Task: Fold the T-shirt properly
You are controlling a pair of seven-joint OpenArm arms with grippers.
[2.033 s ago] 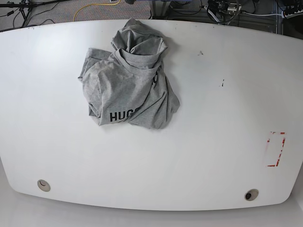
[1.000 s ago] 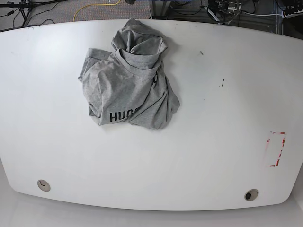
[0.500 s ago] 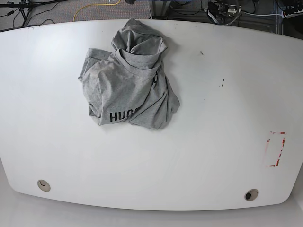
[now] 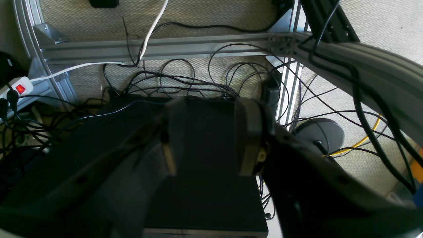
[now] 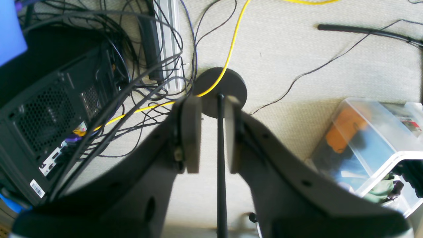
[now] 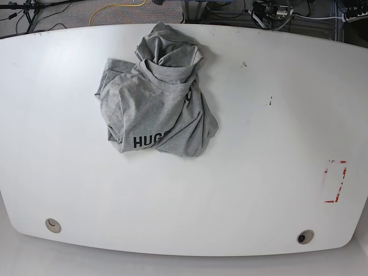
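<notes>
Between the two pads of the left gripper lies a wide gap with nothing in it; its wrist view looks down past the table onto a dark box, a metal frame rail and tangled cables on carpet. The right gripper has its pads set narrowly apart and holds nothing: the thin black pole seen between them appears to belong to a round stand base on the floor behind. Beside it sit a black computer case, a yellow cable and a clear plastic bin.

Only part of the left arm shows in the base view. On the white table, the grey T-shirt lies crumpled in a heap, left of centre and toward the far edge, untouched. Black letters reading "HUG" show near its near hem, the rest hidden in a fold. A red-marked rectangle sits near the right edge.

Folding has not begun, I judge. The next move calls for both arms to reach over the table, take the heap and spread it flat.
</notes>
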